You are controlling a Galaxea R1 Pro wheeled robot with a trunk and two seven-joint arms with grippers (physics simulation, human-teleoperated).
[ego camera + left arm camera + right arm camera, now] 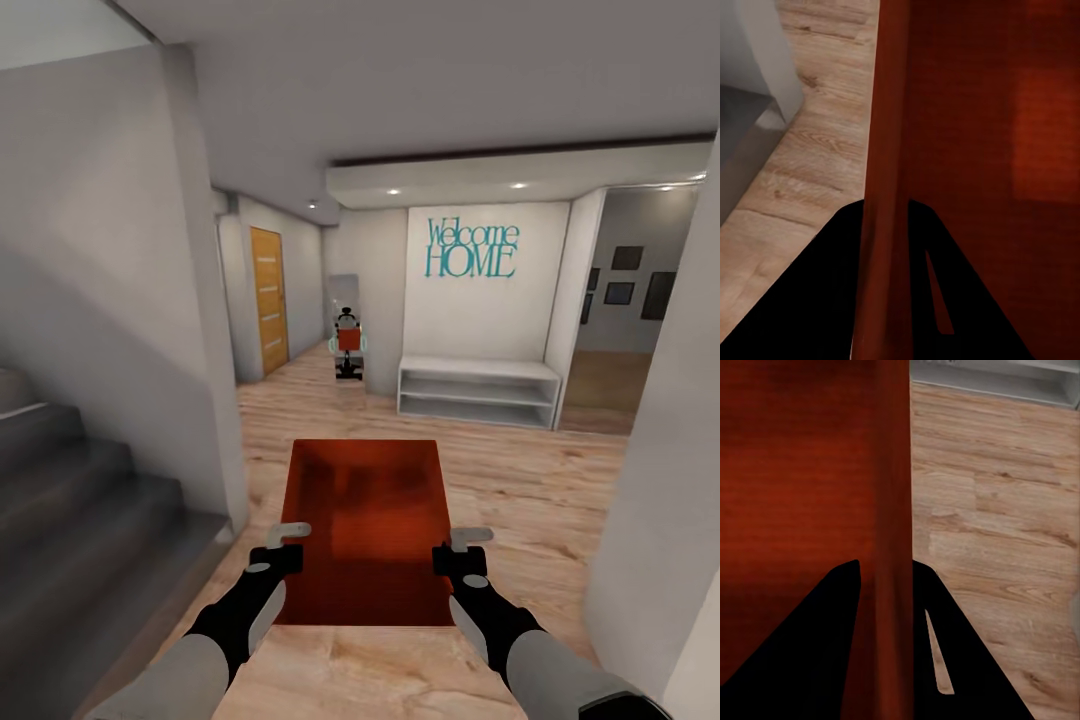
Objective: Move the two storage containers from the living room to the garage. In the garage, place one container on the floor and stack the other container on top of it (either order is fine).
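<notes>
Container [365, 530] lengthwise ahead, level, between both pincers.

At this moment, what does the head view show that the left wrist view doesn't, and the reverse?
Head view alone: the Welcome HOME lettering, a white bench shelf, an orange door, and the right gripper on the container's other wall. Left wrist view alone: a close look at the left gripper, its jaws straddling the thin wall. Both: the orange-red storage container, wood-plank floor and grey stairs.
</notes>
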